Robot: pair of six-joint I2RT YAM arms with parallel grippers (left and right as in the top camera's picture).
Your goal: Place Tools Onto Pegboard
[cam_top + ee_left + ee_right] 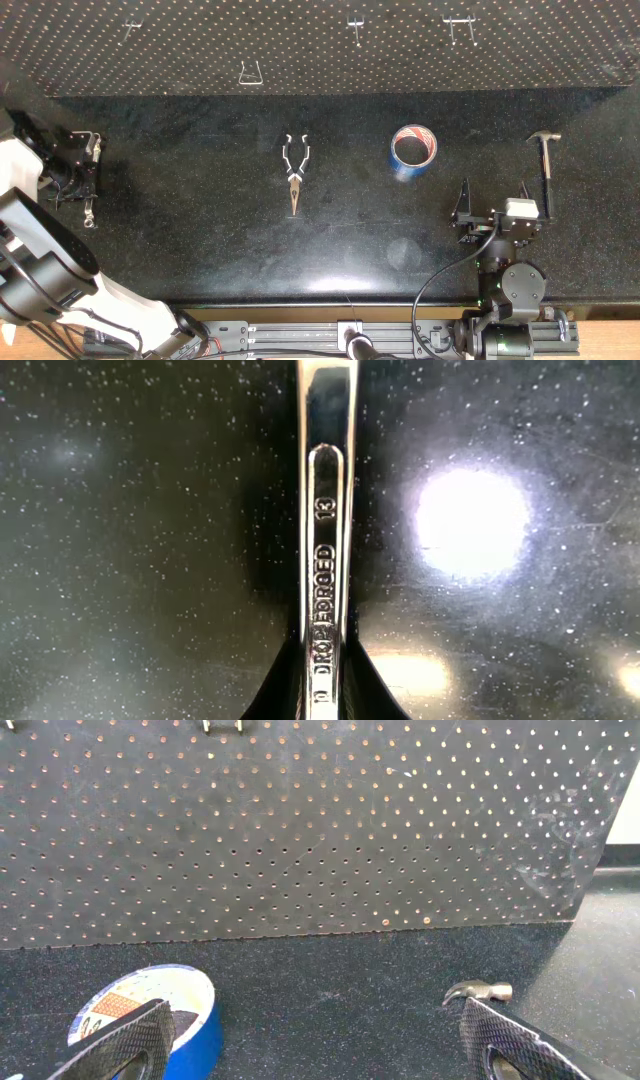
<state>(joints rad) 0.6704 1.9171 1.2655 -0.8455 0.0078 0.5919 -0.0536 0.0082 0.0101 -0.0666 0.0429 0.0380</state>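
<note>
A chrome wrench (328,510) lies lengthwise between the dark fingers of my left gripper (325,685), which is shut on its shaft just above the black worktop. From above, that gripper (86,178) sits at the far left, with the wrench's end (90,214) poking out below it. My right gripper (494,203) stands open near the front right, nothing between its fingers (120,1040). A hammer (545,160) lies just right of it, its head (480,991) toward the pegboard (320,45). Pliers (295,172) lie mid-table.
A blue tape roll (413,150) stands left of and beyond the right gripper, also seen as the tape roll (150,1010) close to its finger. Wire hooks (250,75), (356,25), (459,25) hang on the pegboard. The worktop's front edge runs along the arm bases.
</note>
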